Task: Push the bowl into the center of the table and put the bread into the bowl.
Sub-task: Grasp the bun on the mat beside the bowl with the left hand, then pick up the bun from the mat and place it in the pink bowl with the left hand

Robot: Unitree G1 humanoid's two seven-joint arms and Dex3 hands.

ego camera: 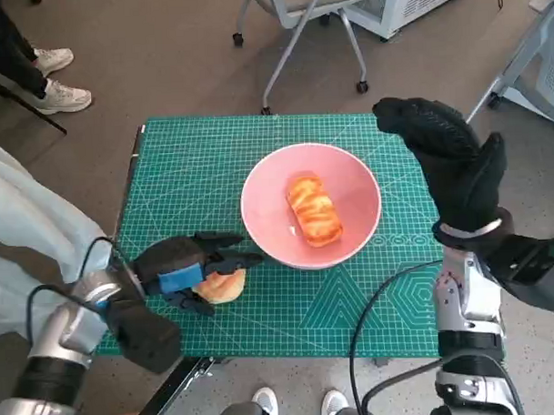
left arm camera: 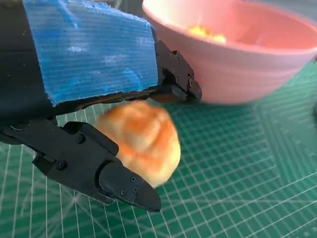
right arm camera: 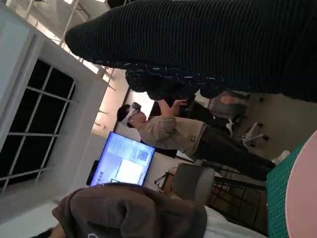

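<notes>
Bread roll (ego camera: 222, 286) sits on the green cutting mat (ego camera: 371, 304) near the table's front edge, the left hand (ego camera: 184, 270) open around it, presumably for lifting. Beyond, the pink bowl (ego camera: 264, 228), roughly central, already contains another bread piece (ego camera: 313, 209). Farther right, the right hand (ego camera: 443, 147) hovers raised, holding nothing, fingers loosely curled. No legible writing.

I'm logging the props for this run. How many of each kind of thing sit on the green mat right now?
Bowls: 1, the pink bowl.
Bread: 2, one bread roll in the bowl, one bread bun on the mat under the left hand.
Total: 3.
</notes>
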